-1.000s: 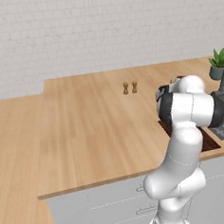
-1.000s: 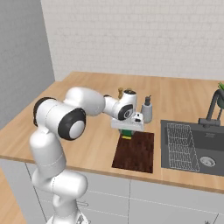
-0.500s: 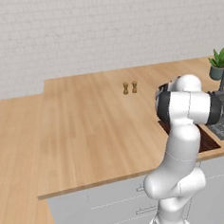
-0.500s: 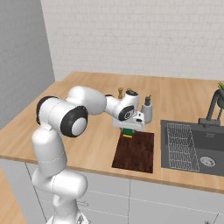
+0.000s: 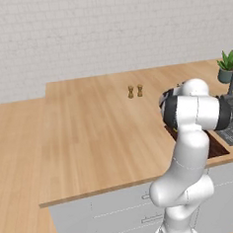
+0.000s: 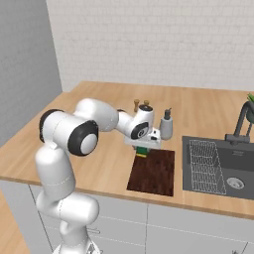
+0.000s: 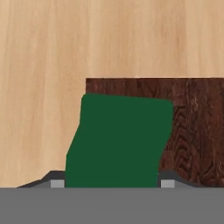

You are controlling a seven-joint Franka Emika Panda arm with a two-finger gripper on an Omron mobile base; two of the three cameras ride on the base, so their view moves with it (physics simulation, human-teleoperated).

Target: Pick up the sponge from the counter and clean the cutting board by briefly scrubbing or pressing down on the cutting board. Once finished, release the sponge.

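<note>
The white arm (image 5: 188, 147) rose at lower right, hiding much of the cutting board (image 5: 216, 148) — a dark strip showed beside it. Two small brown shakers (image 5: 135, 91) stood mid-counter (image 5: 90, 135). A potted plant (image 5: 227, 66) occupied the right edge — upper half.

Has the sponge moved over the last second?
Barely. In the right base view the sponge, shut in the claw, stays at the cutting board's far left corner.
</note>
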